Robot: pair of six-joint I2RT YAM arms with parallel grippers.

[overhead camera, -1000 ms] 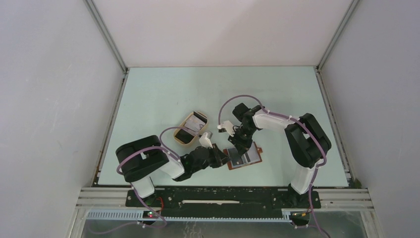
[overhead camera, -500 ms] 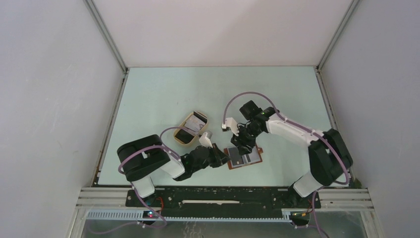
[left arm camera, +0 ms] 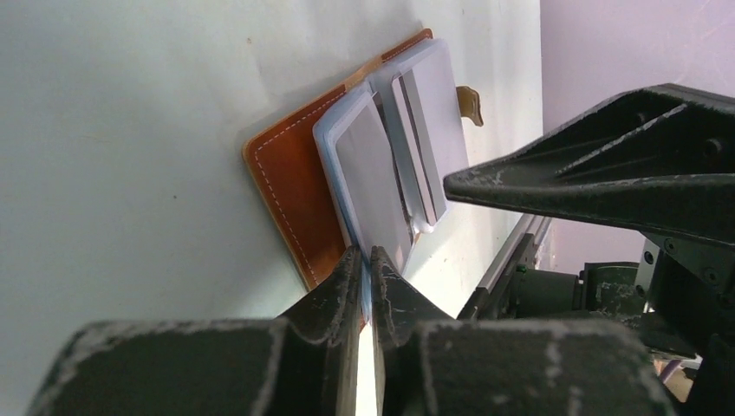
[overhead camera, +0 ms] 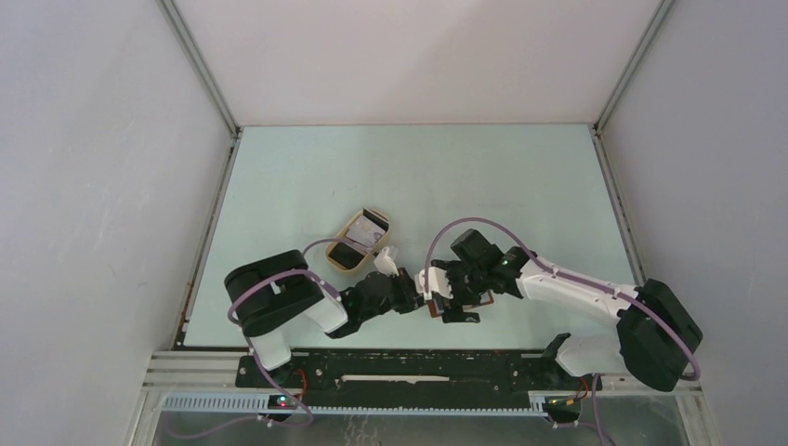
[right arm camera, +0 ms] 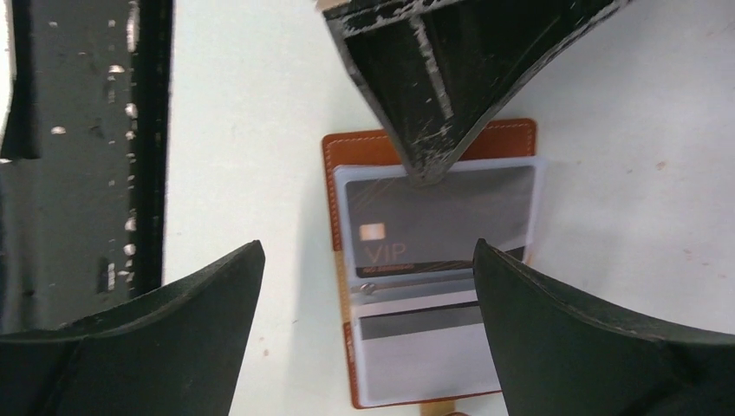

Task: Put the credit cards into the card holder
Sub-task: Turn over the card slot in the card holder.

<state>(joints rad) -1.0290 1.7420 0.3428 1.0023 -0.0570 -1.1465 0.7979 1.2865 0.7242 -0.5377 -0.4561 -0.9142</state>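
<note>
ok, card holder [right arm camera: 347,149] lies open and flat on the counter [overhead camera: 372,167], near the front edge between the two arms. brown leather back, clear sleeves [right arm camera: 485,163] on top. upper sleeve holds a grey card marked vip [right arm camera: 438,221], lower sleeve holds a card with a dark stripe [right arm camera: 416,351]. small clasp tab [left arm camera: 469,102] sticks out at one end of the holder. left gripper [left arm camera: 365,260] is pressed together, pinching the thin edge of the sleeve that carries the grey card; in the right wrist view its dark tip sits on that sleeve's top edge. right gripper [right arm camera: 366,251] is spread wide, hovering right above the holder, one finger to each side of the sleeves, holding nothing. in the top view the right gripper covers most of the holder, only brown corners show. tan oval tray [overhead camera: 346,226] sits on the counter to the back left of the holder, apart from it, just beside the left arm's wrist. inside it are a dark card [overhead camera: 346,254] and a whitish card [overhead camera: 373,223]; cannot tell if more lie under them.
</note>
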